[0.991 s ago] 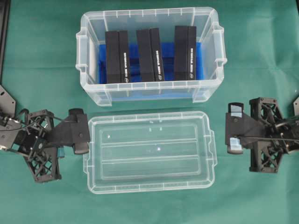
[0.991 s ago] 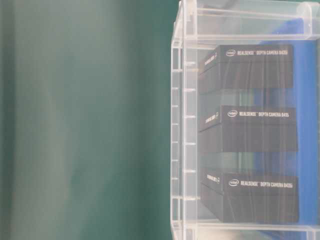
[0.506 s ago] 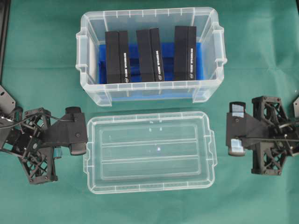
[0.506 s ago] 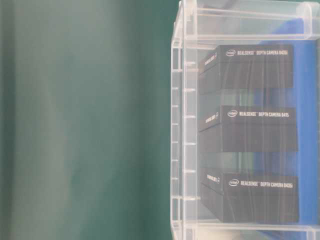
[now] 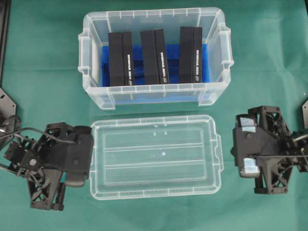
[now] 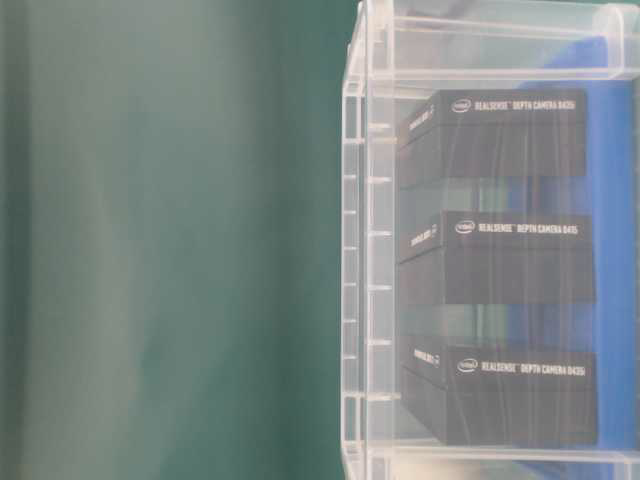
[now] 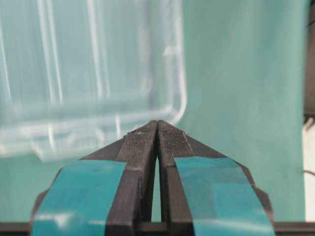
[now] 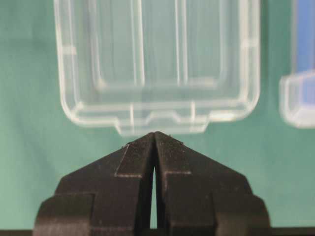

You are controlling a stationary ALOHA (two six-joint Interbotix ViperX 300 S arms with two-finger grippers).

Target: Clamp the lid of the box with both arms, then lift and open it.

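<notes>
Lid (image 5: 154, 156) is lying before the box (image 5: 154, 53); left tool (image 7: 157, 129) and right tool (image 8: 154, 137), both closed and empty, are flanking it.

The box (image 6: 372, 240) fills the 3 o'clock half of the frame, its clear ribbed wall running from 12 to 6 o'clock. Inside it three black blocks are stacked in the picture: one toward 1 o'clock (image 6: 495, 135), one at 3 o'clock (image 6: 500, 258), one toward 5 o'clock (image 6: 502, 395), each with white lettering. A blue base (image 6: 612, 200) shows behind them. Blurred green cloth (image 6: 170, 240) covers the 9 o'clock half
</notes>
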